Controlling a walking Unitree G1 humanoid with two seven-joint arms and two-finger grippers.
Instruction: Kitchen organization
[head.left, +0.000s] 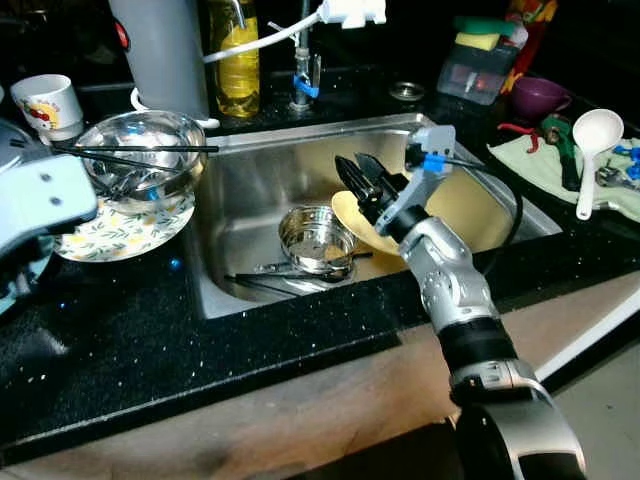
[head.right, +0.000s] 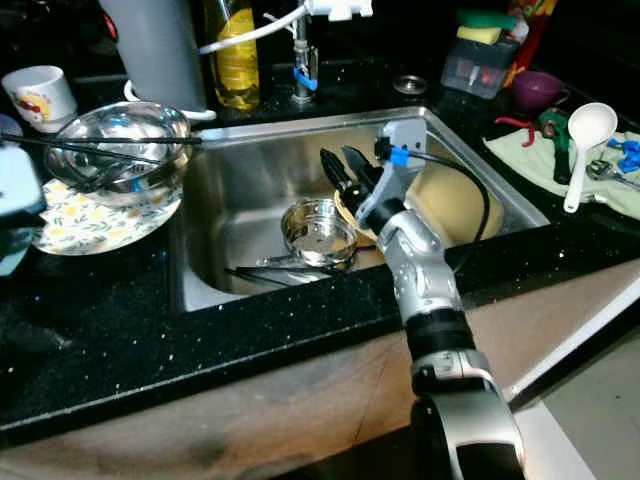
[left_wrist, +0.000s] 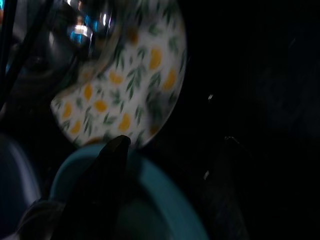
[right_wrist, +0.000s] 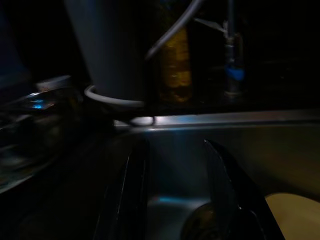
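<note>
Right gripper (head.left: 358, 172) hangs over the sink (head.left: 262, 170), fingers spread and holding nothing. Below it in the basin: a small steel pot (head.left: 316, 238) (looks empty), dark utensils (head.left: 268, 279) beside it, and a yellow plate (head.left: 352, 222) leaning under the arm. On the counter, a steel bowl (head.left: 140, 142) with chopsticks (head.left: 135, 149) sits on a floral plate (head.left: 120, 228). Left gripper (left_wrist: 112, 155) hovers above a teal dish (left_wrist: 165, 195); I cannot tell its grip.

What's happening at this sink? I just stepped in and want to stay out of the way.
The robot's right gripper hangs open over the sink, above a small steel pot and a yellow plate, holding nothing. Its left gripper is by the floral plate under a steel bowl on the counter.
</note>
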